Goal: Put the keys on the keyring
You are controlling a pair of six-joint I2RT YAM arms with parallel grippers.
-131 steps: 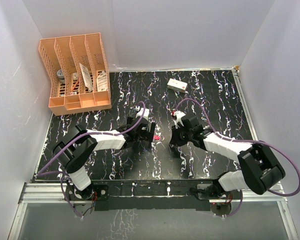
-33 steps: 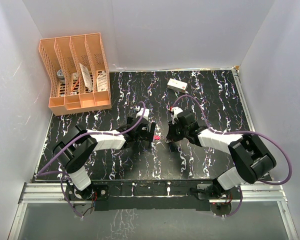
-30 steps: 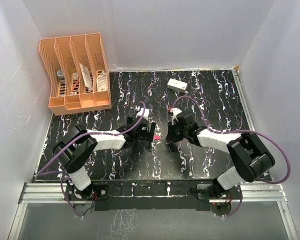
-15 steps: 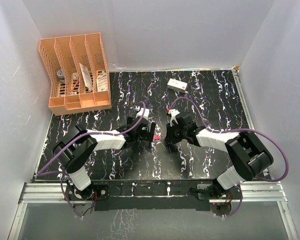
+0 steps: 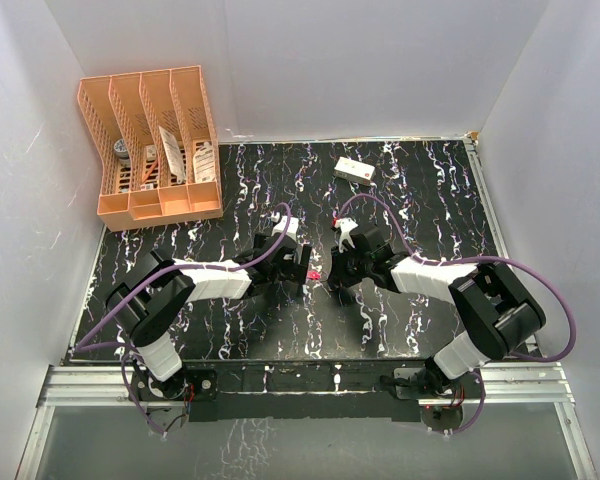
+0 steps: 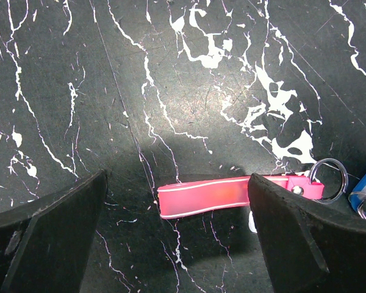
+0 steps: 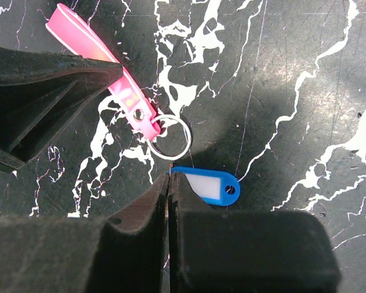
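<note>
The wide-open left end effector (image 6: 177, 241) is straddling the keyring's pink strap (image 6: 219, 194) on the desk (image 6: 171, 73), while the fully closed right end effector (image 7: 169, 178) is sitting at the blue key (image 7: 210, 185), beside the keyring (image 7: 169, 138).

Both arms reach from their bases at the near edge toward the middle of the scene. The left arm (image 5: 205, 280) rises from the near left, bends at the elbow and lays its white forearm almost level, pointing right. The left claw (image 5: 302, 268) faces downward with its jaws spread wide; in the wrist view its two dark fingers (image 6: 49, 238) stand at opposite sides of the frame. The right arm (image 5: 435, 280) folds at a bulky elbow on the near right and stretches its forearm leftward. The right claw (image 5: 332, 276) is closed, fingertips pressed together without a gap, near the left claw.
</note>
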